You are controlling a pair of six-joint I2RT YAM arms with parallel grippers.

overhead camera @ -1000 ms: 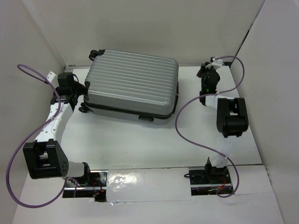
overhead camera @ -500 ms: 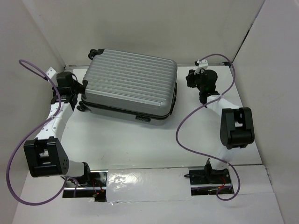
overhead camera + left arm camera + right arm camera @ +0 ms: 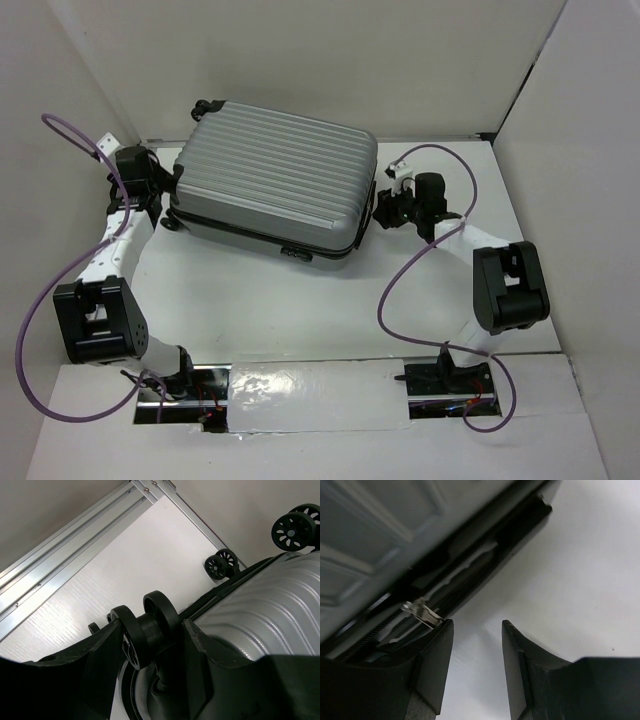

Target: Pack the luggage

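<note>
The closed suitcase [image 3: 275, 180] lies on the worktop [image 3: 300, 300], the left pincer [image 3: 153, 630] grasping its wheel [image 3: 161, 611]; the zipper step seems in hand, so the released right pincer [image 3: 476, 625] should next clench the zipper pull [image 3: 422, 612] beside it.

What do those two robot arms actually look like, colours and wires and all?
The left arm and right arm are slim white links joined by boxy black joints. The left gripper and right gripper are black, each with two flat wedge-shaped fingers. A loose purple cable loops beside each arm.
</note>
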